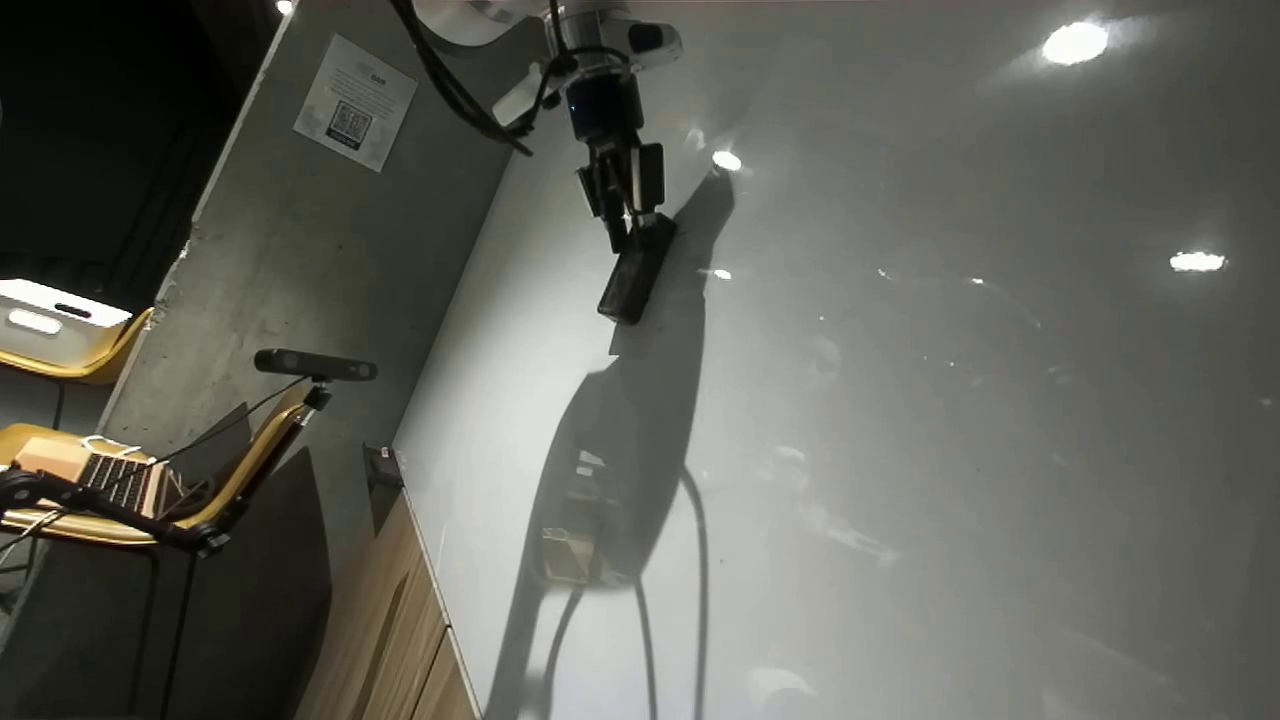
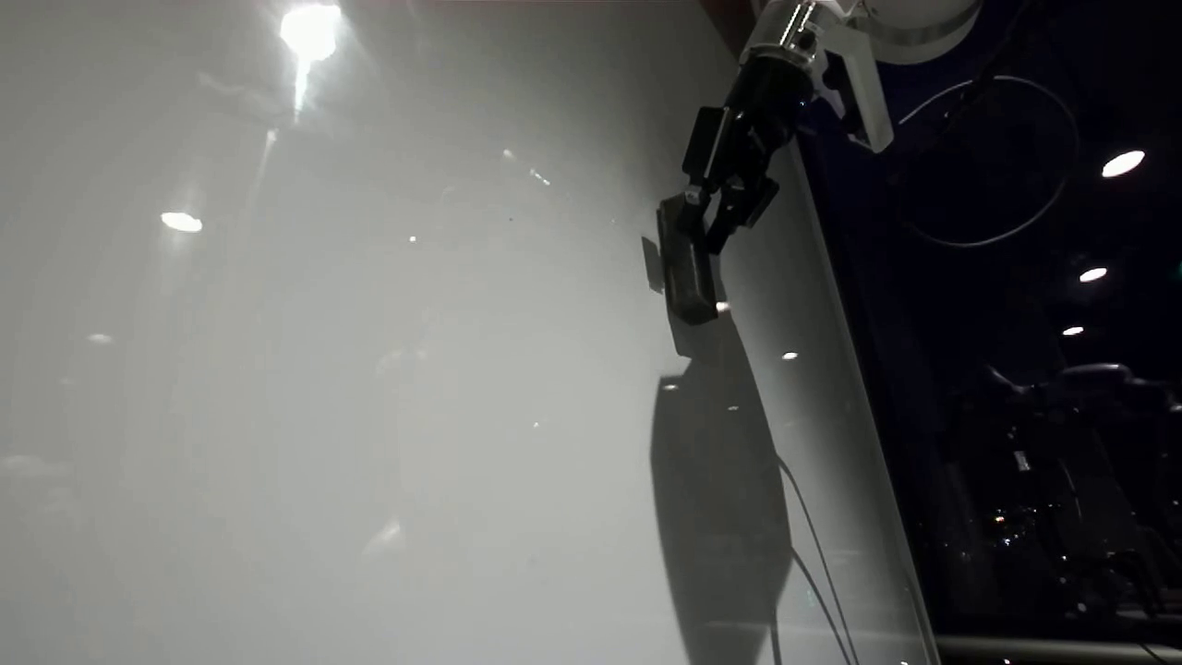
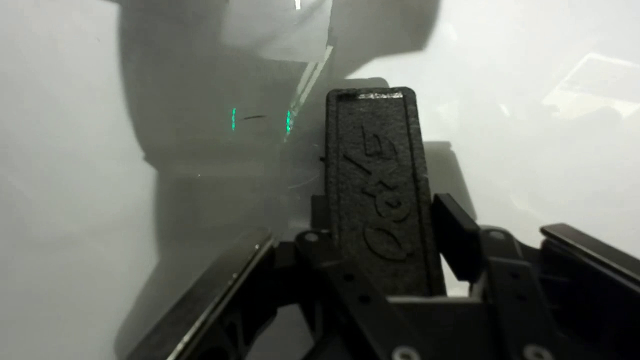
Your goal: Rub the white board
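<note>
eraser (image 3: 377, 175) between jaws, board (image 1: 920, 430) contact unclear

I have two fingers (image 3: 455, 237), and I count one eraser (image 3: 372, 175) and one white board (image 1: 900, 450). My wrist view adds two green streaks (image 3: 288, 121) and one short dark mark (image 3: 254, 117). In an exterior view I number two yellow chairs (image 1: 112, 365), one white box (image 1: 80, 345), one laptop (image 1: 110, 478), one bar-shaped camera (image 1: 300, 364), one grey wall (image 1: 300, 230), one sheet of paper (image 1: 355, 88), one square code (image 1: 350, 125) printed on it and two wooden panels (image 1: 418, 605). Of cables (image 1: 445, 85) I see more than one, but they cross and overlap, so I cannot give a sure number. The bright spots (image 1: 1075, 43) include flecks too small for me to count.
</note>
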Motion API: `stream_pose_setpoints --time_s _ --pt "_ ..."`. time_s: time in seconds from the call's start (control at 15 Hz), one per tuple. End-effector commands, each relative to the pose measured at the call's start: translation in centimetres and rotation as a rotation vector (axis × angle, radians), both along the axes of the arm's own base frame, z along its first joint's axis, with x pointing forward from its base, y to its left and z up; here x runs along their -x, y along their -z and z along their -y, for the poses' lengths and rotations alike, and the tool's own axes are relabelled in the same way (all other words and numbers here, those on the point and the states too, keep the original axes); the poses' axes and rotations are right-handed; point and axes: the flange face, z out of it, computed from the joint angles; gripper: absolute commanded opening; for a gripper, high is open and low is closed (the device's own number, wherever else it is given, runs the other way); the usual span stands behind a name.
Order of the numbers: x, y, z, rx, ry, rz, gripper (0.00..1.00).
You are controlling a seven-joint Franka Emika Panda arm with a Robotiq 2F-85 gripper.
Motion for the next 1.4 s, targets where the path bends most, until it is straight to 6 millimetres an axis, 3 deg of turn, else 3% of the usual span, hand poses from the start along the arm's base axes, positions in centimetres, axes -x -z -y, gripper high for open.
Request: stream_pose_setpoints --time_s 0.0,0.27,0.53,0.87,1.07,1.33 --pt "-2.7 -1.5 4.9 0.038 0.051 0.033 0.29" --pt "-3.4 -0.5 7.0 0.047 0.073 0.010 0.29" --pt "-3.2 -0.4 5.9 0.029 0.062 -0.001 0.29" --pt "-0.8 0.2 -1.2 0.025 0.016 -0.010 0.29" --pt "-1.0 0.7 -4.8 0.022 -0.016 -0.012 0.29" --pt "-1.4 1.7 -7.2 0.030 -0.038 -0.015 0.29"
